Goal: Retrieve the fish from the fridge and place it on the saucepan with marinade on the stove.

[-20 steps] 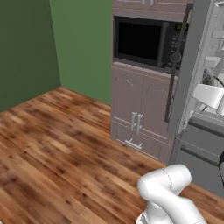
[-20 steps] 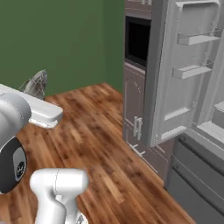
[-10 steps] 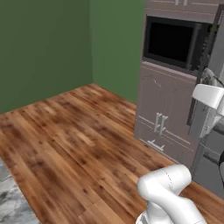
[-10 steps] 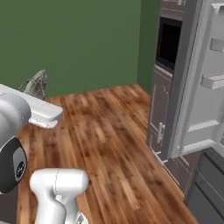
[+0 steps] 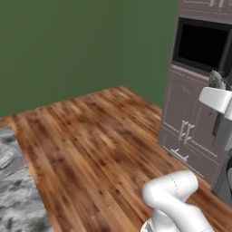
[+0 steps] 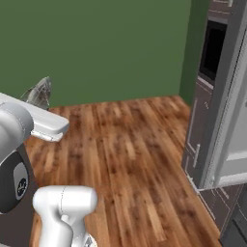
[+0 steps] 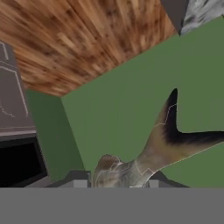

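One raised tool [image 7: 113, 183] gripping fish [image 7: 148, 153].

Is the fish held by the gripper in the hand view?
Yes, the fish rises from between the fingers at the bottom of the hand view, its tail against the green wall.

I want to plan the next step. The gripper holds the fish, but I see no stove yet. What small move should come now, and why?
Probably keep turning the base toward the stove: the gripper grips the fish, and ahead lie only wood floor and green wall.
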Available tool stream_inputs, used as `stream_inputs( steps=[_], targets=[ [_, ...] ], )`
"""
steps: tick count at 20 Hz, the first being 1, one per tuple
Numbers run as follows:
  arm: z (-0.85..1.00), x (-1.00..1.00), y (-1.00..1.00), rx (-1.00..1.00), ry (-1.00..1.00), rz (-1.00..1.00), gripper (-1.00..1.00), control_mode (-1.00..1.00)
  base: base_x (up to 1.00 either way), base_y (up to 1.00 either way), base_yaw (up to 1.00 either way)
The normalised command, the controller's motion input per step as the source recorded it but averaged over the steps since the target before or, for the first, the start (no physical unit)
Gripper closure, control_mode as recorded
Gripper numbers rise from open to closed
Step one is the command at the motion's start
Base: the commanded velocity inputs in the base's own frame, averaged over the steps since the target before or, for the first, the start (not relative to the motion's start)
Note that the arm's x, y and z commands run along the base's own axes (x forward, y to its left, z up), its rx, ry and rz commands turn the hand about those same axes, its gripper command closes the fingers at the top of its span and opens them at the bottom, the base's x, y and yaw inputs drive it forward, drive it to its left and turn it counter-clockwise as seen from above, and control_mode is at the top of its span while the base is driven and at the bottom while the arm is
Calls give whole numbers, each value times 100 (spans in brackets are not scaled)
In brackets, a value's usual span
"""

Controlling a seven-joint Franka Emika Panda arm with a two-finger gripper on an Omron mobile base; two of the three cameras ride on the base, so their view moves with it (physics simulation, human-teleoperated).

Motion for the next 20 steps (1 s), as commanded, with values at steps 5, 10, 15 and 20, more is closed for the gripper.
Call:
stream_inputs(
  steps=[5,10,15,20],
  targets=[
    [0,0,0,0,0,0,100,100,4,-65,23],
    [0,0,0,0,0,0,100,100,4,-67,23],
    [0,0,0,0,0,0,100,100,-3,-23,29],
    [0,0,0,0,0,0,100,100,-24,15,34]
  ],
)
